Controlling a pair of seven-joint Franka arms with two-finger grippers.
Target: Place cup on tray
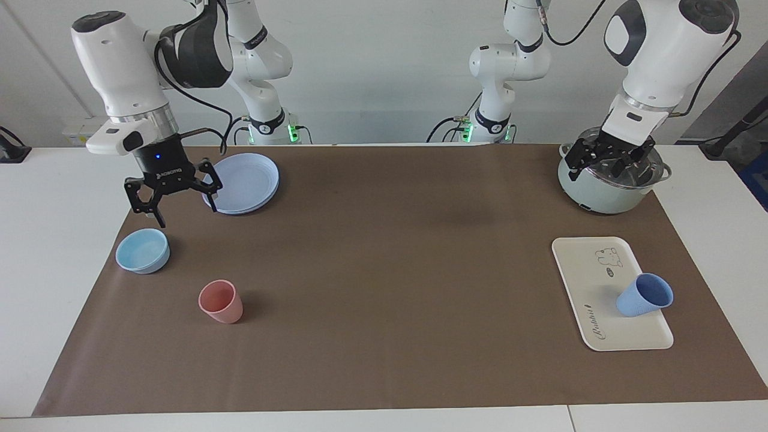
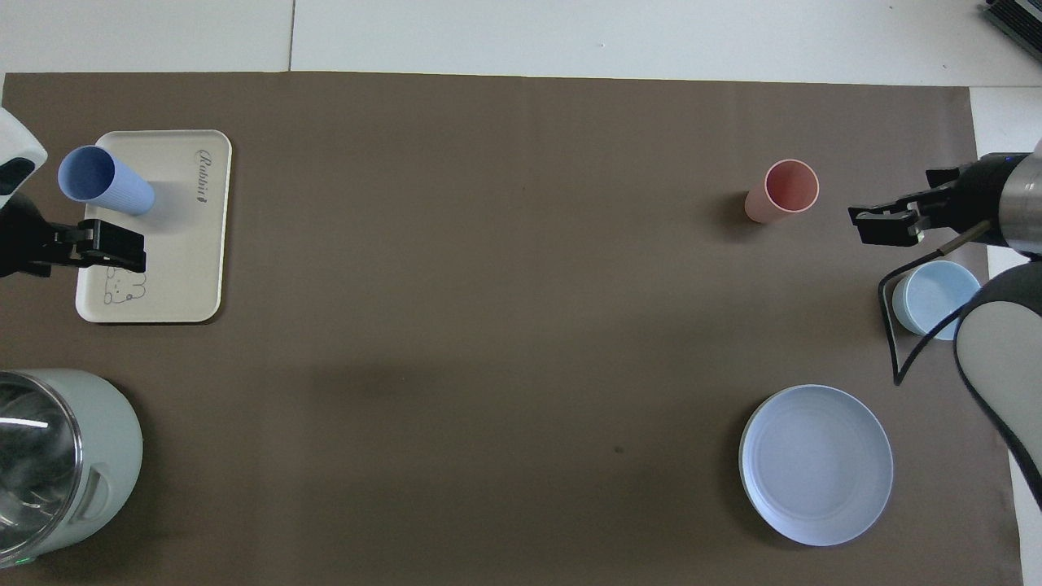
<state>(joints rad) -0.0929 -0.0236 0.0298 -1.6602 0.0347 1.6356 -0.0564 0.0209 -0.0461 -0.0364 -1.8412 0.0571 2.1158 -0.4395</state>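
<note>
The blue cup [image 1: 645, 302] [image 2: 102, 181] stands on the cream tray [image 1: 591, 270] [image 2: 183, 260], at its corner away from the robots, toward the left arm's end of the table. Nothing grips it. My left gripper [image 1: 607, 161] [image 2: 114, 252] hangs open in the air over the tray, clear of the cup. My right gripper [image 1: 179, 207] [image 2: 895, 202] is open and empty, raised over the mat between the pink cup and the low bowl.
A pale green pot [image 1: 612, 189] [image 2: 57, 456] stands nearer the robots than the tray. At the right arm's end are a blue plate [image 1: 243, 183] [image 2: 816, 464], a light-blue bowl [image 1: 143, 251] [image 2: 936, 297] and a pink cup [image 1: 221, 301] [image 2: 781, 191].
</note>
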